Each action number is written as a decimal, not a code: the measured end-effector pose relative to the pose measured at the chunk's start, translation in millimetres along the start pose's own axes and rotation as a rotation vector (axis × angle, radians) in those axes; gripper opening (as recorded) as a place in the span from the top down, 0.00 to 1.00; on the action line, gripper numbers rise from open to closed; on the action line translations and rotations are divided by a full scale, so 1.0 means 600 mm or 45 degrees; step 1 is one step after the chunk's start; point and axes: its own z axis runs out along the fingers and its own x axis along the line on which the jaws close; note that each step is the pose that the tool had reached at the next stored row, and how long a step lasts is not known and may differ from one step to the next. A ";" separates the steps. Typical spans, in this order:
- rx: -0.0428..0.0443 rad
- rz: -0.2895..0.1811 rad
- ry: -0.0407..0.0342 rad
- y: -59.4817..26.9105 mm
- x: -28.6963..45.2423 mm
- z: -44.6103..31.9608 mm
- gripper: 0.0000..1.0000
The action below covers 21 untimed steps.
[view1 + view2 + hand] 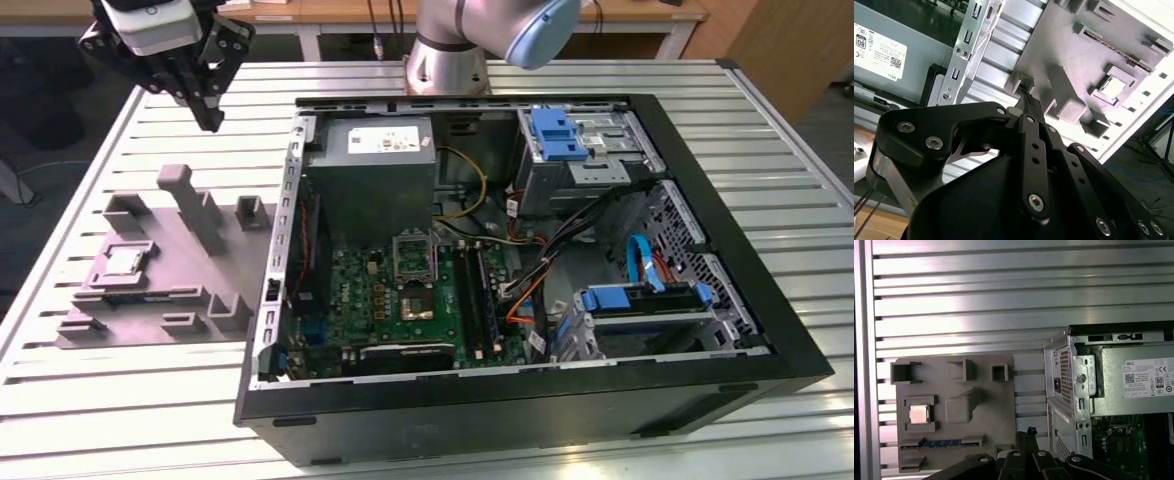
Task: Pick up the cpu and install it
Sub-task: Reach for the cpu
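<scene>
- the black linkage jaws are seen with their tips together and nothing held between them, raised above the slatted aluminium worktop.
- just past the tips in both wrist views, the grey plastic fixture plate with its upright blocks is laid flat on the worktop.
- the small square silver-faced cpu is seated flat in a square recess of that fixture, on the side away from the black open computer case.
- in the exterior view the cpu is found nearer the camera than the jaws and somewhat toward the exterior view's left, well apart and lower; being square, it offers no long axis.
- the height of the jaws over the fixture cannot be judged, and the cpu's corner mark cannot be made out.
- inside the case, whether the metal-framed socket on the green board is ready cannot be told.
</scene>
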 end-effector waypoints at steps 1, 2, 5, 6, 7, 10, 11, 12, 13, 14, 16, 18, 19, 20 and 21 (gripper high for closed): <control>0.000 0.000 -0.0001 0.000 0.001 0.000 0.89; 0.000 0.000 -0.0001 0.000 0.001 0.000 0.89; 0.000 0.000 -0.0001 -0.001 0.008 0.000 0.89; 0.000 0.000 -0.0001 -0.001 0.008 0.000 0.89; 0.000 0.000 -0.0001 -0.001 0.008 0.000 0.89; 0.000 0.000 0.0000 -0.001 0.009 0.000 0.89; 0.000 0.000 -0.0001 -0.001 0.009 0.000 0.89; 0.000 0.000 0.0000 -0.001 0.009 0.000 0.89; 0.000 0.000 0.0000 -0.001 0.009 0.000 0.89; 0.000 0.000 -0.0001 -0.001 0.009 0.000 0.89; 0.000 0.000 0.0000 -0.001 0.009 0.000 0.89; 0.000 0.000 0.0000 -0.001 0.009 0.000 0.89; 0.000 0.000 0.0000 -0.001 0.010 0.000 0.89; 0.000 0.000 -0.0001 -0.001 0.012 0.000 0.89; 0.000 0.000 0.0000 -0.001 0.012 0.000 0.89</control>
